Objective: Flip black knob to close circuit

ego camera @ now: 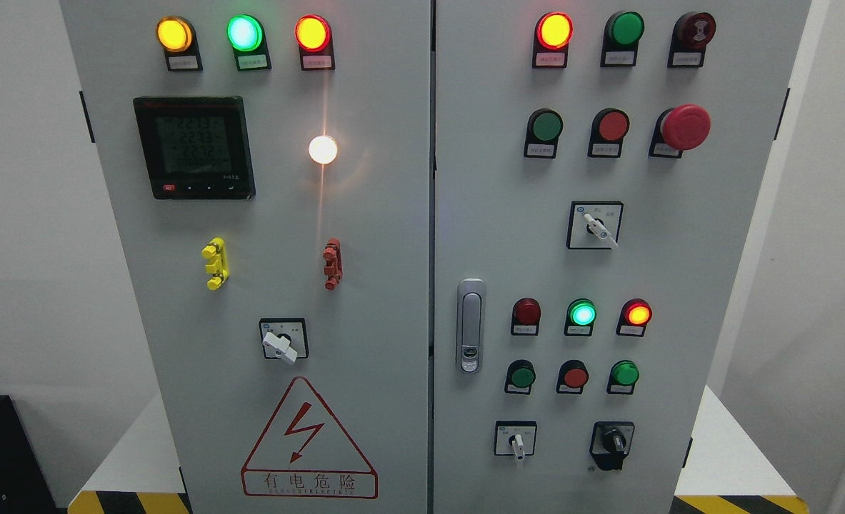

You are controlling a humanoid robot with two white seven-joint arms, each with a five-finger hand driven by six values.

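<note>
While no robot hand or fingers show anywhere, so their state cannot be told, the tall grey metal two-door cabinet [365, 235] fills the frame. A black digital meter [195, 148] sits upper left. The small black rotary knob [613, 442] sits lower right on the right door, beside a white-handled selector switch [516, 440].
</note>
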